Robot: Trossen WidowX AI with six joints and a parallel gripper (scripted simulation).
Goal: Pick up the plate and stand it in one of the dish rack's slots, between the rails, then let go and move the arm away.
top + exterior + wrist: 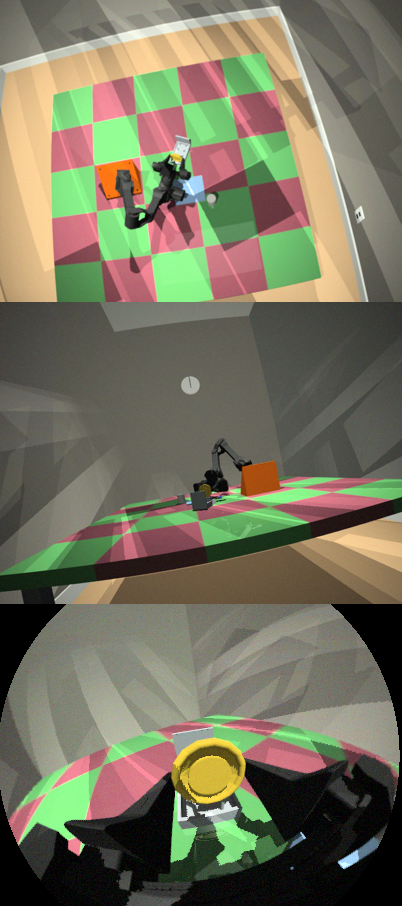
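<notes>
The yellow plate (176,158) (205,490) (210,774) stands nearly upright on edge between the fingers, its hollow face towards the wrist camera. My gripper (176,158) (208,769) is shut on it, one finger at each side of the rim. The light grey dish rack (181,147) (199,501) (193,739) has a tall end panel at its far end. The plate is over the rack's near end in the top view and hides part of the rack in the wrist view. Whether its lower edge touches the rack or a slot cannot be told.
An orange wedge-shaped block (108,182) (260,479) stands beside the arm. A light blue square (198,187) lies under the forearm. A small grey cylinder (211,198) (181,498) stands beside that square. A small dark blue object (219,497) lies near the rack.
</notes>
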